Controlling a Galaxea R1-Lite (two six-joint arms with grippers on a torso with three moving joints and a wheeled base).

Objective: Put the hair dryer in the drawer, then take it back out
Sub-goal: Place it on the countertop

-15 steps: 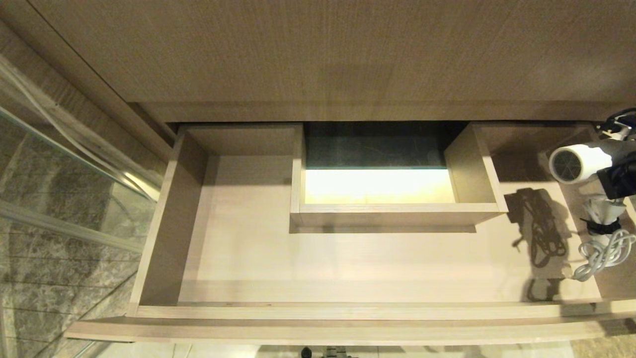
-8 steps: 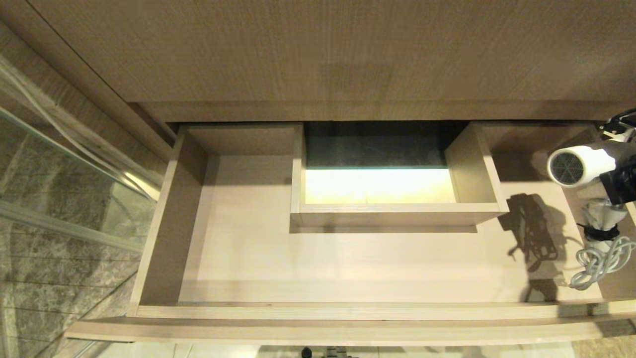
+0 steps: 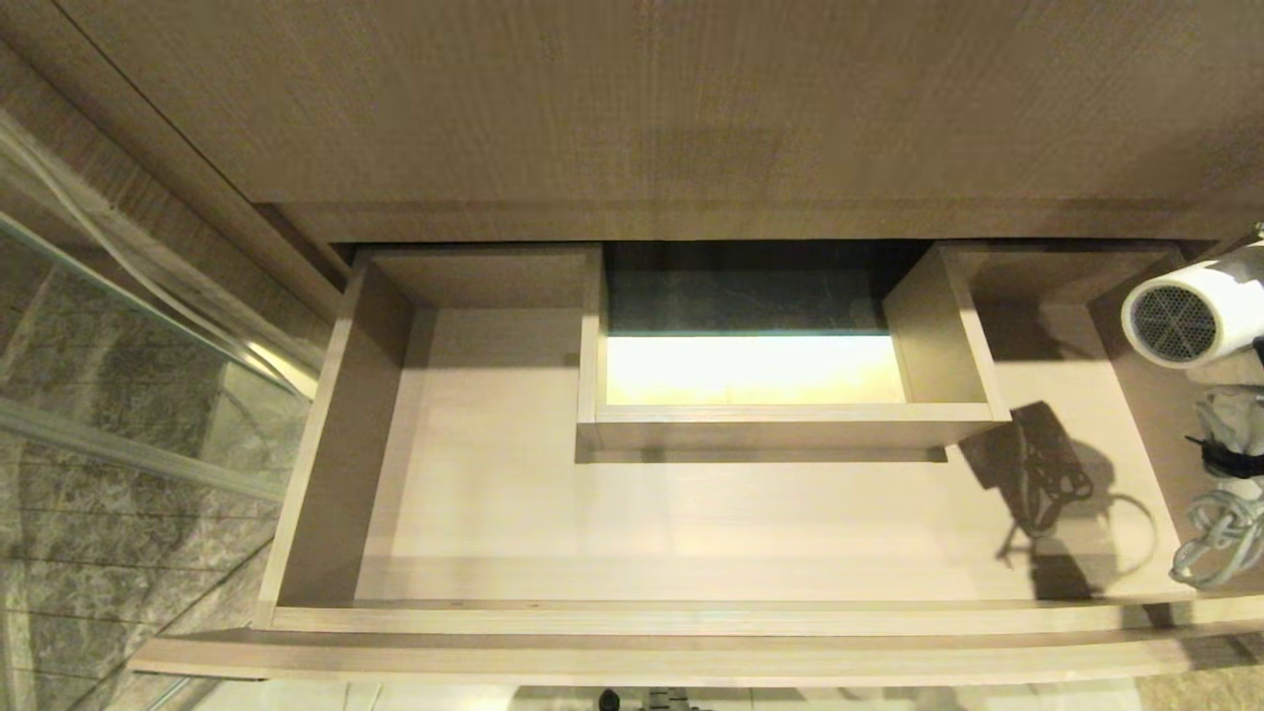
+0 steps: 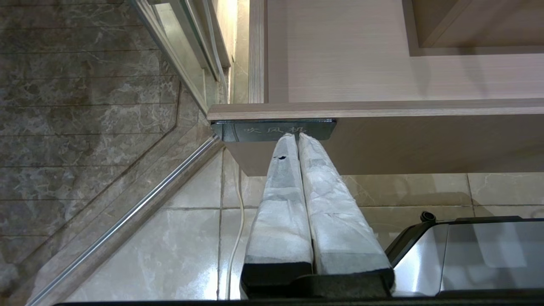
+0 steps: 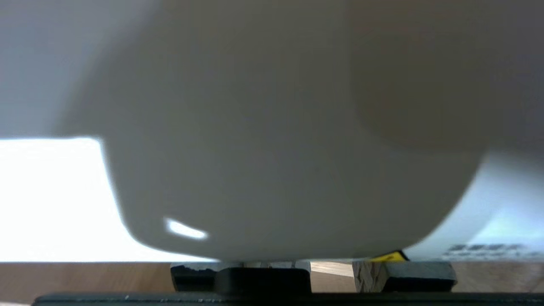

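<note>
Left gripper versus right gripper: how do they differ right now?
The left gripper is shut on nothing; the right gripper is clamped on the hair dryer. The left gripper sits at the drawer front's outer face, while the right gripper carries the hair dryer over the drawer's right end. Both have white-wrapped fingers.

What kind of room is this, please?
Probably a bathroom: a glass shower screen over marble tiles, a vanity-type drawer with a boxed cut-out, and a hair dryer.
</note>
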